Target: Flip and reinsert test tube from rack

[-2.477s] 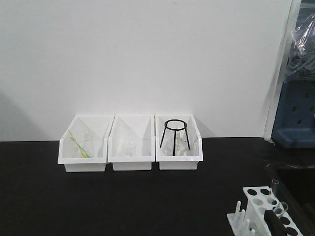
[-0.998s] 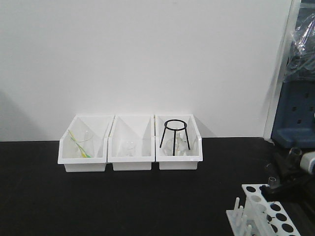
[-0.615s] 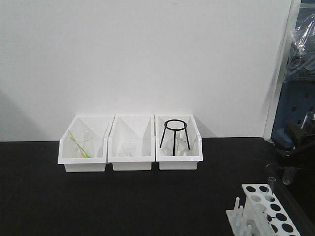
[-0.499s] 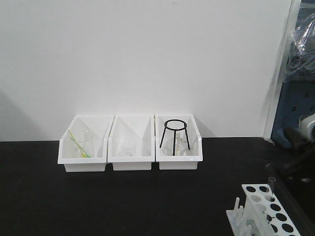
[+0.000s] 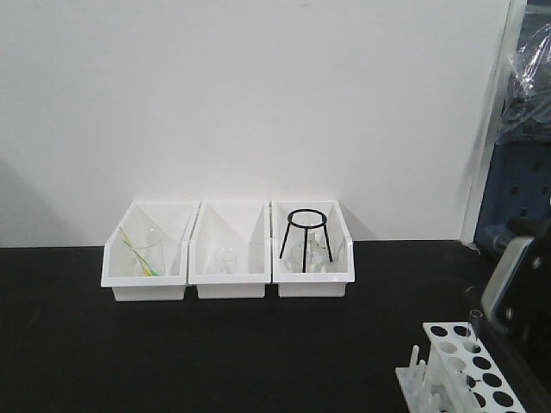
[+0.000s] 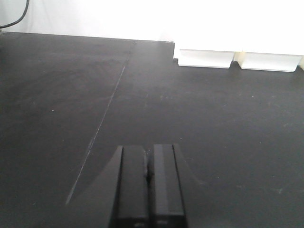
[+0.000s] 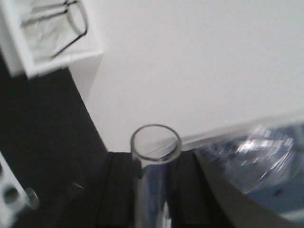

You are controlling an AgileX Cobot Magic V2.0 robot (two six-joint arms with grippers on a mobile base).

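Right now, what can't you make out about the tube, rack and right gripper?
Right wrist view: test tube rounded end, cut off by bottom edge.
Front view: right gripper unclear; only a grey arm part shows at right edge.
Front view: rack, cut by bottom edge.

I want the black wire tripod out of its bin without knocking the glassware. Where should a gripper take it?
Probably best to take the tripod by its top ring, coming straight down from above. The ring stands higher than the front wall of the bin. The legs reach down inside it, right beside the glassware and hemmed in by the walls.
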